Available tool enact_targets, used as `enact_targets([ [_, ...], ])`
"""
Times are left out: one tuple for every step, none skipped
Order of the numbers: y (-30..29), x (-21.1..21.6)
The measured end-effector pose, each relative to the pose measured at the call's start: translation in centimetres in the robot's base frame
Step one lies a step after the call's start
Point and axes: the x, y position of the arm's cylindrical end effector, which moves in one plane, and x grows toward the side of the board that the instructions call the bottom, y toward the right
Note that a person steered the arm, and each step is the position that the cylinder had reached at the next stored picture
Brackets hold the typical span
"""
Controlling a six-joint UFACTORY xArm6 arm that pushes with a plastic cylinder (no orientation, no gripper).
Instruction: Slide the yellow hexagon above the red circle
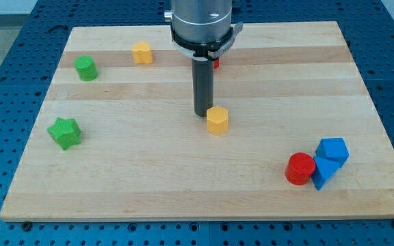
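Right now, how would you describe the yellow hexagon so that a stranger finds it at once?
Start at the wooden board and find the dark rod near its middle. The yellow hexagon sits right by my tip, on the view's right. The other yellow block lies far off, near the view's top.

On the wooden board point(115, 184) sit a green star point(64, 132), a green block point(85, 68), a yellow block point(141, 52) and two touching blue blocks point(328, 160).
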Motion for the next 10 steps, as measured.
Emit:
enact_targets([
  [4.5,0.4],
  [9.4,0.4],
  [7.6,0.4],
  [1.3,0.1],
  [-3.7,1.0],
  [-2.8,3.7],
  [1.2,3.1],
  [4.5,1.7],
  [8.9,1.6],
  [13.5,1.6],
])
